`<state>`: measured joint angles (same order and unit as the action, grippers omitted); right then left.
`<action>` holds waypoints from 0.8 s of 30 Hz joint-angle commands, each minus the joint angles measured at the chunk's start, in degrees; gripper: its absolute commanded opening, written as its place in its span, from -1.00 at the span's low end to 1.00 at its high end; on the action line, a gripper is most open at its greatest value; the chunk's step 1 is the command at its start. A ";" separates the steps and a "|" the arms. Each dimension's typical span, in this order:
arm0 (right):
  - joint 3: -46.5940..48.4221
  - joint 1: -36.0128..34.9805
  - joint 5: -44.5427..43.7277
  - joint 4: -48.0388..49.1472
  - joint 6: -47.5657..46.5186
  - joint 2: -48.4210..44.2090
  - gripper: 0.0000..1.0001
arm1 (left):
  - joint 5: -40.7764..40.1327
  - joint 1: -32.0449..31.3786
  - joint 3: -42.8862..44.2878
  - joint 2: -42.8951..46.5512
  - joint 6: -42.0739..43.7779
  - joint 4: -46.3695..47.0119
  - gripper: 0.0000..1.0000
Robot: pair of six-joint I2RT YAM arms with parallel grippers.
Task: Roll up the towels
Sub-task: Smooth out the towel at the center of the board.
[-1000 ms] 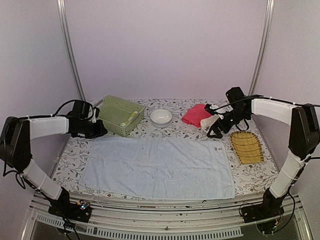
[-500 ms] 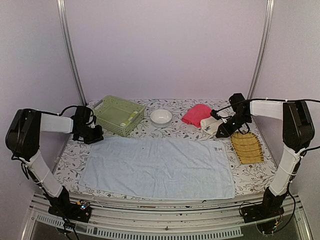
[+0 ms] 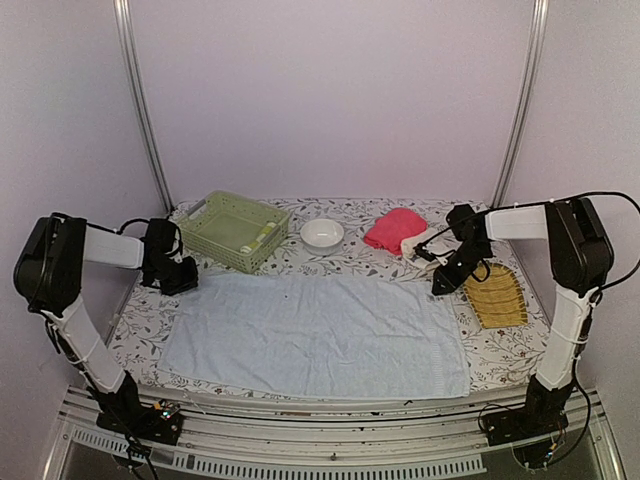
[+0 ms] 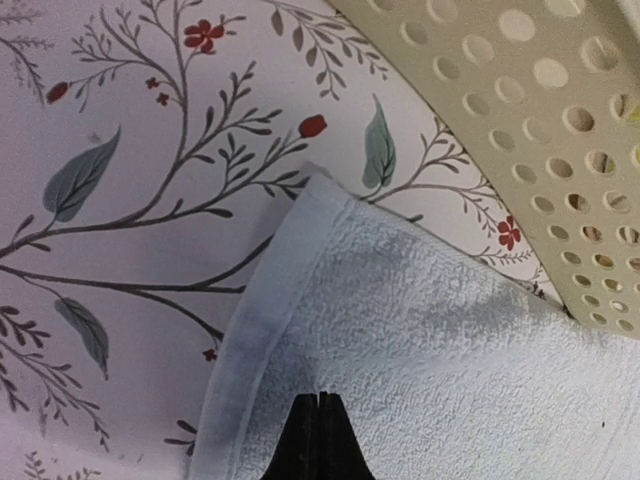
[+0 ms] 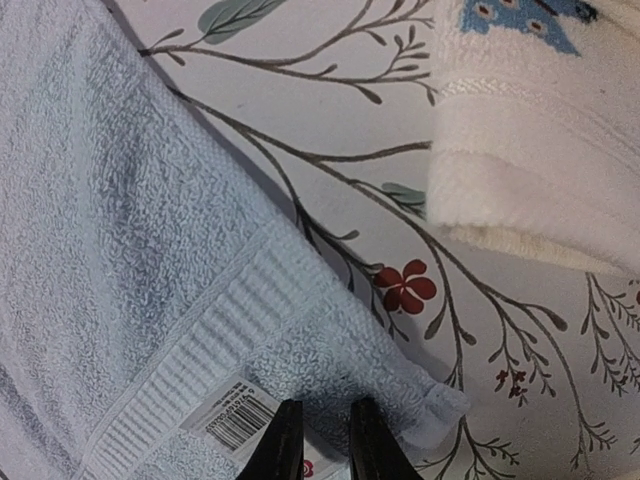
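l gripper [image 4: 319, 400] shut, r gripper [image 5: 327, 410] pinching blue towel [image 3: 315, 335] corner

left arm [image 3: 110, 248]: stretched low, left fingers [image 4: 306, 442] pressed together | right arm [image 3: 515, 222]: stretched low, right fingers [image 5: 283, 445] narrowly apart

Blue towel [image 4: 430, 340]: nubby terry; basket [image 4: 480, 110] seemingly plastic.

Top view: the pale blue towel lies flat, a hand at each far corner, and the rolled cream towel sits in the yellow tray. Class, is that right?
No: the top view shows the cream towel on the table beside the pink towel, not in the yellow tray.
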<state>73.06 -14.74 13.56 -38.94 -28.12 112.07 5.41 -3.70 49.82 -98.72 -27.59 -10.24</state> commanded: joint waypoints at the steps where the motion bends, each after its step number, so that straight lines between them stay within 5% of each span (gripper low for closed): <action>1: 0.48 -0.84 -3.56 1.29 -0.47 2.85 -0.60 | -1.16 1.92 -1.40 -0.53 -0.64 -0.83 -1.00; 18: 6.23 -0.93 -3.45 -0.47 0.15 3.96 -0.57 | 1.57 4.67 -1.46 7.03 -0.47 0.39 -1.00; 24: 6.13 -0.90 -0.57 -1.65 0.75 -0.54 -0.52 | 5.39 4.67 5.01 1.21 -0.34 -0.19 -1.00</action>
<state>78.59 -15.38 11.25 -38.96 -28.03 115.52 7.22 0.45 50.30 -93.43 -28.12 -10.39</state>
